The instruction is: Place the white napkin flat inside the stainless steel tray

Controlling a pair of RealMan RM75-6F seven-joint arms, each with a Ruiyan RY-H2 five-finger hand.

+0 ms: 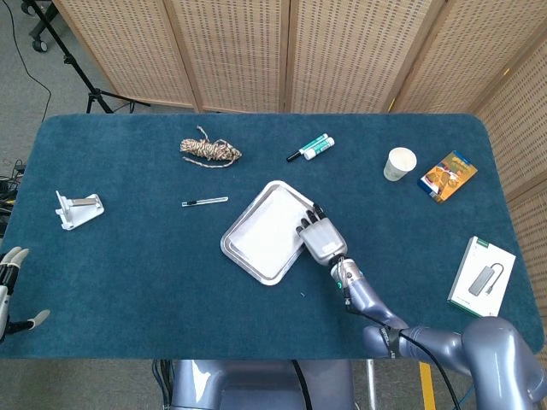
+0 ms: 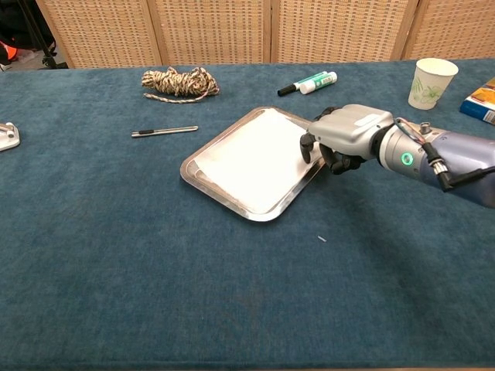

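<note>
Worktop (image 1: 128, 273), blue cloth, as I read it from both cameras:

- Tray (image 1: 242, 252), steel, near the centre, set cornerwise to the worktop edges. Napkin (image 1: 272, 229) lies flat inside it, white, within the rim on every side I can see.
- My right hand (image 1: 320, 239) sits at the tray's right edge, fingers curled down over the rim with the tips (image 2: 305, 144) at the napkin's right margin. I cannot tell whether they pinch anything.
- My left hand (image 1: 10, 290) hangs off the near left edge, fingers apart, holding nothing.
- Pen (image 1: 204, 202), left of the tray, with bare cloth between.
- Rope bundle (image 1: 209, 151) and markers (image 1: 311, 148), further back, well apart from the tray.
- Paper cup (image 1: 399, 163) and a small box (image 1: 447, 175), far right.
- White bracket (image 1: 77, 209), left edge; boxed adapter (image 1: 482, 277), right edge.
- Open cloth runs along the whole near side, in front of the tray.
</note>
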